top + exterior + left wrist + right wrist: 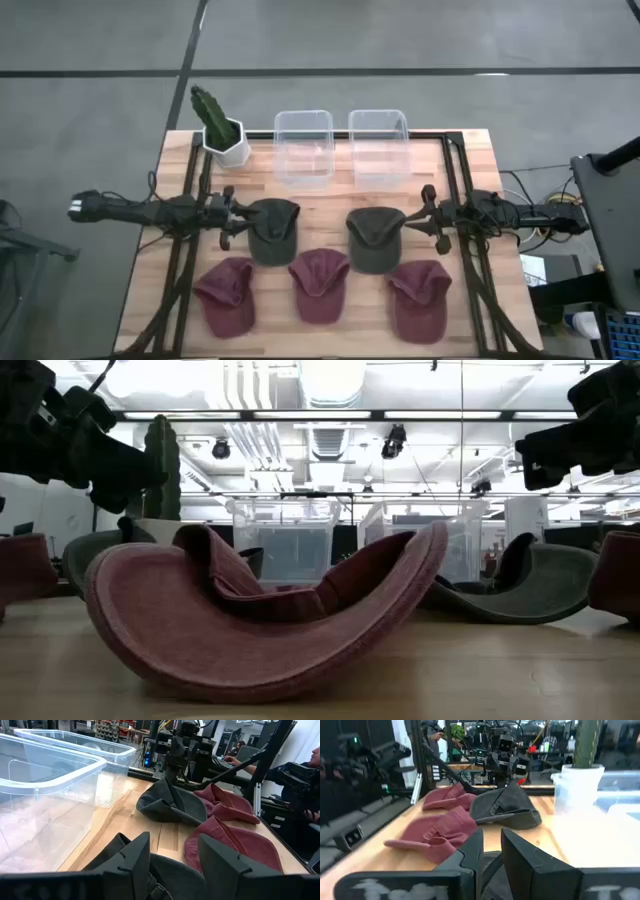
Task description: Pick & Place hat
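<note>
Two dark grey-green hats lie on the wooden table, the left one (272, 230) and the right one (375, 238). Three maroon hats rest in a row nearer the table's near edge: (227, 295), (320, 285), (420, 298). My left gripper (228, 221) hovers open at the left dark hat's left edge, and that hat (170, 875) shows below its fingers. My right gripper (432, 217) hovers nearly shut at the right dark hat's right edge, with the hat (490, 867) under its fingers. In the low view both grippers (100, 460) (570, 440) are well above the table.
Two clear plastic bins (303, 148) (379, 145) stand side by side toward the far edge, behind the hats. A cactus in a white pot (222, 130) sits at the far left corner. Dark frame rails (455, 180) run along the table's sides.
</note>
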`<state>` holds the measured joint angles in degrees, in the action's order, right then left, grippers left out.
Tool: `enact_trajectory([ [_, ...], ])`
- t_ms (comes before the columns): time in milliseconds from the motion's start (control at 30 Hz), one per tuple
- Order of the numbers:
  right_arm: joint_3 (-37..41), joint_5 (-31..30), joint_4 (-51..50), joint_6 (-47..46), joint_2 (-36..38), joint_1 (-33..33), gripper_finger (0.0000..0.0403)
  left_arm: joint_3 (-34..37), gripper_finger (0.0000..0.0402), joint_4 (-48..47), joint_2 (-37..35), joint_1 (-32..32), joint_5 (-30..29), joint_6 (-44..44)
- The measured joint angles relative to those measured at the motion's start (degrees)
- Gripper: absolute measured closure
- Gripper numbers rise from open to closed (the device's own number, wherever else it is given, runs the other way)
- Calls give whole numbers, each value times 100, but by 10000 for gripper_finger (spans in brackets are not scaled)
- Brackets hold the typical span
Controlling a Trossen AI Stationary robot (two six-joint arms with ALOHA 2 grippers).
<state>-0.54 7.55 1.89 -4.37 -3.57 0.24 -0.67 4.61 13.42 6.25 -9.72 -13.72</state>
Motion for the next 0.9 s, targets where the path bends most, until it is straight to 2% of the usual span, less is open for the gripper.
enact_trajectory([
  [133, 0, -2, 2, -718, 0, 1, 339, 0, 243, 0, 0, 0, -2, 0],
  [233, 0, -2, 2, -829, 0, -1, 339, 0, 243, -1, 1, -1, 0, 2],
  [533, 0, -4, 5, 273, 4, 1, 339, 0, 243, 0, -1, 1, -2, 2],
  [900, 0, -4, 7, 371, 4, 1, 339, 0, 243, 3, -1, -1, -60, 0],
])
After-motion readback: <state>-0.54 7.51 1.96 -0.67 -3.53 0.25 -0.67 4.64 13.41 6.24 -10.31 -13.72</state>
